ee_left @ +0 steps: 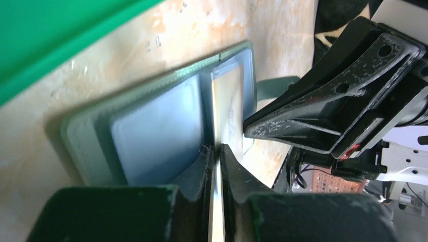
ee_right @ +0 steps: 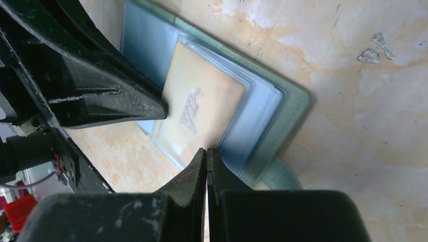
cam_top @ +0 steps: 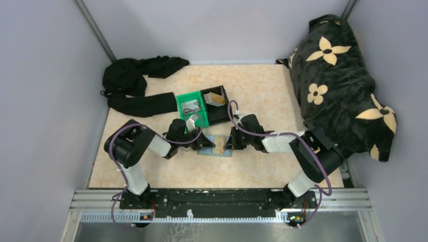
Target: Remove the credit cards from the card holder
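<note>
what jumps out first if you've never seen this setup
Both arms meet over an open grey-blue wallet mid-table. The left gripper is pinched on the edge of a tan card, and the right gripper is shut at the wallet's edge. A black blanket with big tan flowers fills the right corner, and a bright green bin sits just behind the wallet.

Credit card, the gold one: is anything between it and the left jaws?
Only a clear sleeve of the card holder, it seems, wraps the credit card. The left gripper has its jaws shut on the card's edge, sleeve included.
</note>
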